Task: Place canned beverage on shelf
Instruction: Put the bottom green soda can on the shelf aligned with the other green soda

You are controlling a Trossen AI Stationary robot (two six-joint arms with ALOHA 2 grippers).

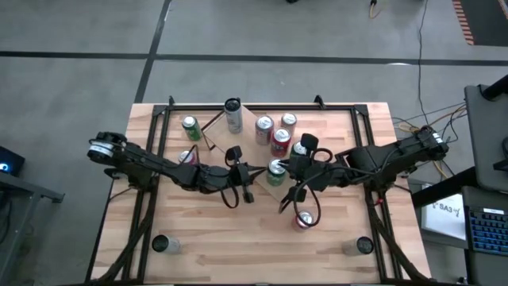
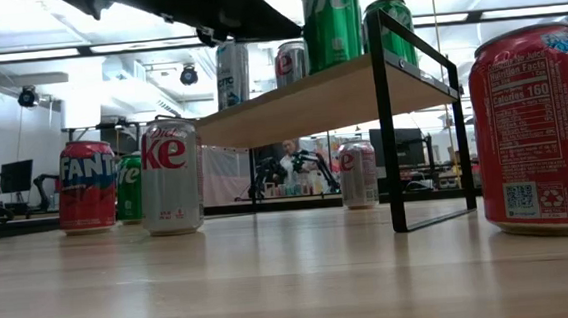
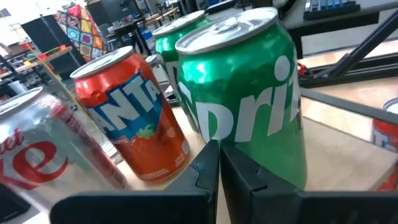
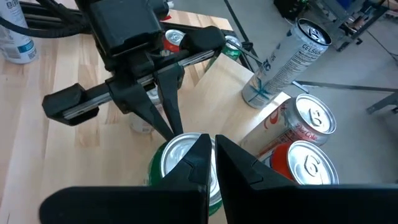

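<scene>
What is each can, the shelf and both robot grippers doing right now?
left gripper: shut, empty, beside a Sprite can.
right gripper: shut, empty, above a green can.
shelf: standing on the table, cans on top.
Sprite can: upright on the shelf.
Fanta can: upright on the table.
Diet Coke can: upright on the table.
red can: upright on the table, outside the shelf.

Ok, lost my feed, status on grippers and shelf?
Left gripper shut, empty, at a Sprite can. Right gripper shut, empty, above it. Shelf already crowded with cans.
</scene>
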